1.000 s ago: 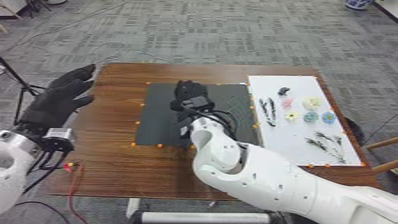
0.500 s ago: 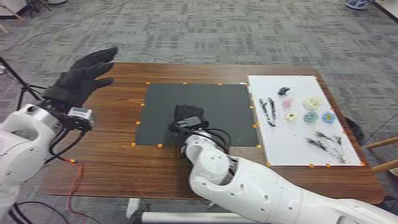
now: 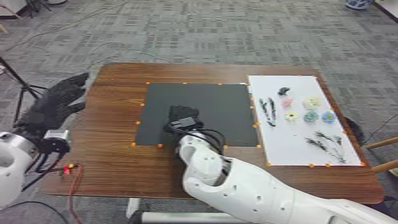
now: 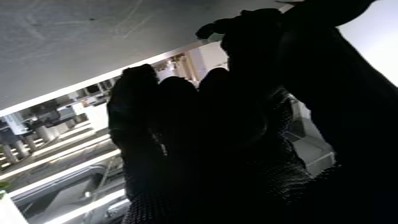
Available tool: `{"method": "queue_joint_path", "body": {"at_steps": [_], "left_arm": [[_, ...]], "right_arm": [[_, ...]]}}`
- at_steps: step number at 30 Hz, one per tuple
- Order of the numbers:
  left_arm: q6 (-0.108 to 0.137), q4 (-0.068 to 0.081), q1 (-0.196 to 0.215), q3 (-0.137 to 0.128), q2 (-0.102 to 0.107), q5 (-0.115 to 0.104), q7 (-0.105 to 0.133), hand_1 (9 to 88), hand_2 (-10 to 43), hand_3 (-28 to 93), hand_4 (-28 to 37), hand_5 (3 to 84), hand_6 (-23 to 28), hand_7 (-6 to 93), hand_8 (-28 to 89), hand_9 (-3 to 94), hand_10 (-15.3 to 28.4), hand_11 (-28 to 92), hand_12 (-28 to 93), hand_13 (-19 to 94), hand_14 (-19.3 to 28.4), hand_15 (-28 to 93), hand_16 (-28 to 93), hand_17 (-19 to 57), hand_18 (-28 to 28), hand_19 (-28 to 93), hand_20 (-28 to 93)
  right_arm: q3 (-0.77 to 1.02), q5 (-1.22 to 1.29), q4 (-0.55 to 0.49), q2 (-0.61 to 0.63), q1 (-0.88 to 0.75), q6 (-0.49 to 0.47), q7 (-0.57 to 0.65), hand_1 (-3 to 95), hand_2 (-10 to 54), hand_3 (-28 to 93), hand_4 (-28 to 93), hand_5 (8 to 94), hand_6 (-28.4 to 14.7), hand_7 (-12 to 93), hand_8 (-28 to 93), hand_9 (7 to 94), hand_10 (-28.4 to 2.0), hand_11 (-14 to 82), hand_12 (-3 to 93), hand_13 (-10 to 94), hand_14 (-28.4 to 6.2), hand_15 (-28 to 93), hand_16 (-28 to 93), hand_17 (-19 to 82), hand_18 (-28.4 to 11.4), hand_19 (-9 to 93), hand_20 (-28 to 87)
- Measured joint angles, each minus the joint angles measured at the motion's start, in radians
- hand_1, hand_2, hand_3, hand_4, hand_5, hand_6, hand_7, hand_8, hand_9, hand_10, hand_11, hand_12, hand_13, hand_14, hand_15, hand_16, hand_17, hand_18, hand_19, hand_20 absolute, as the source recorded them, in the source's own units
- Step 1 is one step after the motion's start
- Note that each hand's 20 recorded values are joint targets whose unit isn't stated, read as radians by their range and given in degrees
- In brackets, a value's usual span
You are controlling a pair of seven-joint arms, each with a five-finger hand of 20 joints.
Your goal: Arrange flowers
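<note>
This looks like a robotics lab in an office-like room: grey patterned carpet (image 3: 222, 35), a tripod (image 3: 24, 88) and a red cable (image 3: 75, 186) by the wooden surface (image 3: 111, 160), bright strip lights (image 4: 58, 175).

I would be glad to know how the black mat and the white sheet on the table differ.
The black mat is broader, while the white sheet is narrower and longer. The black mat has the right hand over it; the white sheet bears small flowers. Both lie on the table with orange marks along their edges.
</note>
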Motion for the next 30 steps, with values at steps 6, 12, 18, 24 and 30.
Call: {"method": "queue_joint_path", "body": {"at_steps": [6, 12, 18, 24, 30], "left_arm": [[0.015, 0.024, 0.003, -0.002, -0.003, -0.002, -0.001, 28.1, -9.5, 63, -28.3, 15.1, -0.5, 20.2, -11, 9.1, 4.6, 6, 23, 0, 6.8, 21, 1, -16.7, 15.5, 30, 10], [0.006, 0.022, -0.037, 0.005, -0.002, 0.0, 0.004, 28.0, -9.5, 62, -28.3, 15.0, -0.5, 20.1, -11, 9.1, 4.8, 6, 23, 0, 6.9, 21, 1, -16.7, 15.5, 30, 10], [-0.009, 0.016, -0.068, 0.029, -0.002, 0.0, 0.012, 27.9, -9.5, 63, -28.3, 15.0, -0.4, 19.9, -10, 9.1, 4.9, 6, 23, 0, 6.9, 21, 1, -16.8, 15.6, 30, 10], [-0.018, 0.021, -0.108, 0.068, 0.01, 0.0, 0.014, 27.2, -9.5, 63, -28.3, 15.3, -0.2, 19.3, -10, 9.1, 5.5, 6, 23, 0, 7.3, 21, 1, -17.3, 16.8, 31, 10], [-0.017, 0.091, -0.316, 0.294, 0.07, -0.002, 0.005, 26.2, -9.5, 65, -28.3, 15.3, 0.4, 18.8, -10, 9.0, 6.1, 6, 23, 0, 7.7, 21, 1, -18.0, 17.4, 33, 10]], "right_arm": [[-0.013, -0.01, 0.006, -0.009, 0.008, -0.009, 0.016, 39.3, -9.5, 86, -17, 77.3, -1.9, 58, 27, 81.3, -10.6, 67.9, 62.0, 71, -12.3, 84, 42, 30, -23.2, 84, 46], [-0.04, -0.038, 0.016, -0.017, 0.023, -0.015, 0.016, 39.7, -9.5, 86, -18, 77.3, -1.7, 58, 27, 81.3, -10.5, 67.7, 62.2, 71, -12.0, 84, 42, 31, -23.3, 84, 46], [-0.064, -0.077, 0.04, -0.034, 0.032, 0.009, 0.014, 39.7, -9.5, 86, -18, 77.2, -1.5, 58, 26, 81.6, -10.3, 67.6, 62.2, 71, -11.9, 84, 42, 31, -23.3, 84, 46], [-0.066, -0.079, 0.048, -0.042, 0.032, 0.026, 0.016, 39.7, -9.5, 86, -18, 77.0, -1.6, 58, 26, 80.9, -10.3, 67.5, 62.6, 71, -11.9, 84, 42, 31, -23.2, 84, 46], [-0.076, -0.045, 0.046, -0.038, 0.046, 0.026, 0.02, 39.9, -9.5, 86, -18, 76.9, -1.7, 58, 26, 80.6, -10.4, 67.7, 62.3, 71, -12.0, 84, 43, 30, -23.1, 84, 46]]}}
